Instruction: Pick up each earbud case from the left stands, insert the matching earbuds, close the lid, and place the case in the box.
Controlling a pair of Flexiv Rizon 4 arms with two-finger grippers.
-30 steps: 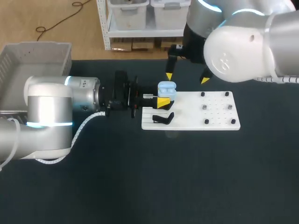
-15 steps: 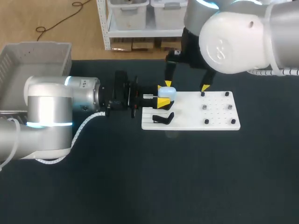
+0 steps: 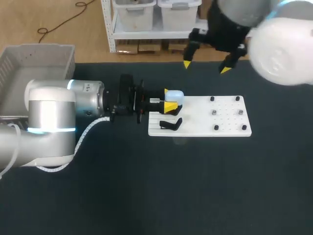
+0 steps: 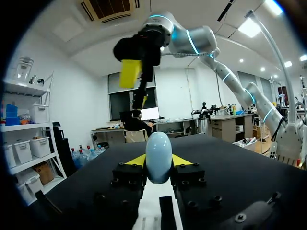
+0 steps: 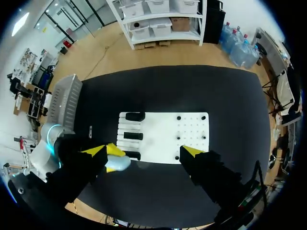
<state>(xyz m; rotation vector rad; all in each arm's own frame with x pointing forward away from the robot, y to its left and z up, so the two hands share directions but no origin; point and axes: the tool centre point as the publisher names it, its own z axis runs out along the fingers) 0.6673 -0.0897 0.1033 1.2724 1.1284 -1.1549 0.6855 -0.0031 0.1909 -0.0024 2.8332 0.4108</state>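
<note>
Surface: dark matte table (image 3: pixel 195 186), one white board (image 3: pixel 225 122) lying flat around the middle. The board's left part carries three black stands (image 3: pixel 171 124). Its right part has small pegs (image 3: pixel 213 113) set in a grid of holes. Grey box (image 3: pixel 29 63) sits at the far left corner, well apart from the board.

Left arm comes in low and level from the left. The left gripper (image 3: pixel 169 100) is at the board's left edge, pinching the light-blue earbud case (image 3: pixel 176 96), with one yellow tip on each side of it.

Case position: over the board's far-left corner, just beyond the two nearer black stands. The views don't settle whether it touches the board.

Case orientation, from the left wrist view: egg-shaped and upright. Its long axis is vertical, crosswise to the line between the two fingertips, with the narrower rounded end up. The lid reads as closed.

Right arm comes in from the upper right. The right gripper (image 3: pixel 205 67) hangs high over the table's far side, beyond the board. Its fingers are spread wide and hold nothing, well apart from the case.
</note>
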